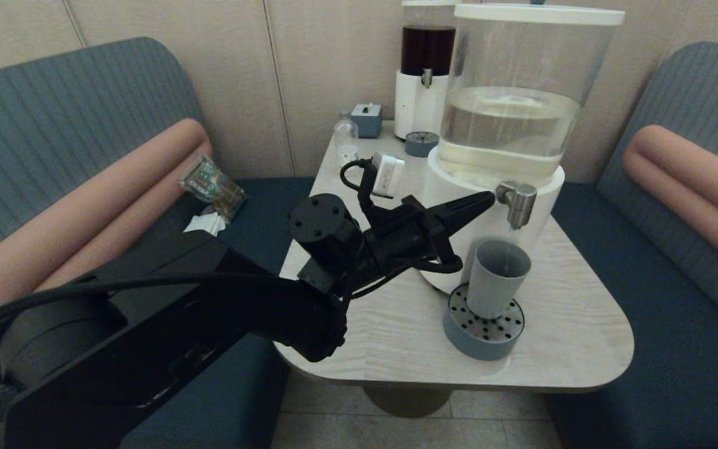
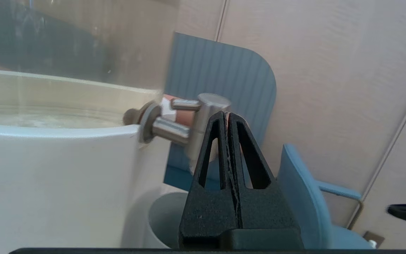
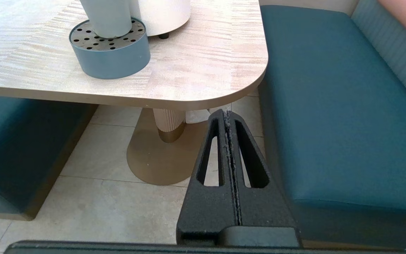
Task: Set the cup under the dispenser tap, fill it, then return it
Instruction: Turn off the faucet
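1. The plain matte grey-blue tapered cup (image 1: 496, 277) stands upright on the low round grey-blue drip tray with a perforated metal top (image 1: 482, 340), near the bench's front right corner.
2. Right above the cup's open mouth hangs the chunky brushed-steel dispenser tap (image 1: 519, 202), and a thin clear stream runs from its spout down into the cup.
3. The tap juts from the large white-based dispenser with clear liquid (image 1: 508, 125), which stands just behind the tray and crowds the bench's right side.
4. The left gripper (image 1: 483, 201) reaches in over the bench's left edge, jaws pressed together with nothing between them, tips right at the tap; whether they touch the steel is hard to say from the head view.
5. In the left wrist view the tips sit in front of the tap body (image 2: 203, 120), with the cup's rim (image 2: 164, 218) low beneath them.
6. The right gripper (image 3: 227, 114) is parked low beyond the bench's front right corner, over the tiled floor (image 3: 93, 158), jaws closed on nothing, beside the teal bench-seat cushion (image 3: 330, 106).
7. The pale woodgrain bench (image 1: 571, 330) shows bare surface in front of the tray up to its front edge and to the right of it.
8. Further back, near the far edge, stand a smaller dispenser with dark red liquid (image 1: 427, 68), a second small drip tray (image 1: 421, 143), a small clear bottle (image 1: 346, 140) and a little grey-blue box (image 1: 367, 118).
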Motion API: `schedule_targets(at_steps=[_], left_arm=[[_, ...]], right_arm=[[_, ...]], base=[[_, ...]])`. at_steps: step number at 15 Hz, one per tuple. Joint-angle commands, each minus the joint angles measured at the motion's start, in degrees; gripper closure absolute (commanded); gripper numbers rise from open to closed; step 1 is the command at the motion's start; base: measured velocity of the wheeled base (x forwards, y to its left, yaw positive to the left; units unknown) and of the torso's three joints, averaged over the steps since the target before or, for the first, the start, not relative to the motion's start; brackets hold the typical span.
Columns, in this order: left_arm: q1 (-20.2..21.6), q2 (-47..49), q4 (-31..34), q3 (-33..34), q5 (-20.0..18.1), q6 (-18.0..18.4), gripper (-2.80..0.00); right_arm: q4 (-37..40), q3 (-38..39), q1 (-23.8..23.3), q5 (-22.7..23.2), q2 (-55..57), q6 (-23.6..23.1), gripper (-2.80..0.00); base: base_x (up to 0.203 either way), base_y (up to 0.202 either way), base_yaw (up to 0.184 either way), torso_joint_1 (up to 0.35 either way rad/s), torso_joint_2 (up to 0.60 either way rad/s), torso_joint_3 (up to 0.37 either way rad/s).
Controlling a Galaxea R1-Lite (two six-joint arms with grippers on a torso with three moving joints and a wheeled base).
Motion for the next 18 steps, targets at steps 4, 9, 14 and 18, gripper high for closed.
schedule_targets(at_steps=[4,9,14,18], left_arm=[[0.02,3.00,0.50,-2.93,-0.17,0.09,0.00],[0.02,2.91,0.43,-3.37,-0.17,0.09,0.00],[0.02,3.00,0.41,-3.37,-0.74,0.09,0.00],[0.10,3.44,0.59,-4.60,-0.87,0.00,0.00]], right_arm=[[-0.01,0.09,0.00,0.01,0.09,0.00,0.00],[-0.01,0.09,0.00,0.01,0.09,0.00,0.00],[-0.01,0.09,0.00,0.01,0.09,0.00,0.00],[-0.01,0.09,0.00,0.01,0.09,0.00,0.00]], base=[[0.000,0.000,0.000,0.000,0.00,0.000],[0.000,0.000,0.000,0.000,0.00,0.000],[0.000,0.000,0.000,0.000,0.00,0.000],[0.000,0.000,0.000,0.000,0.00,0.000]])
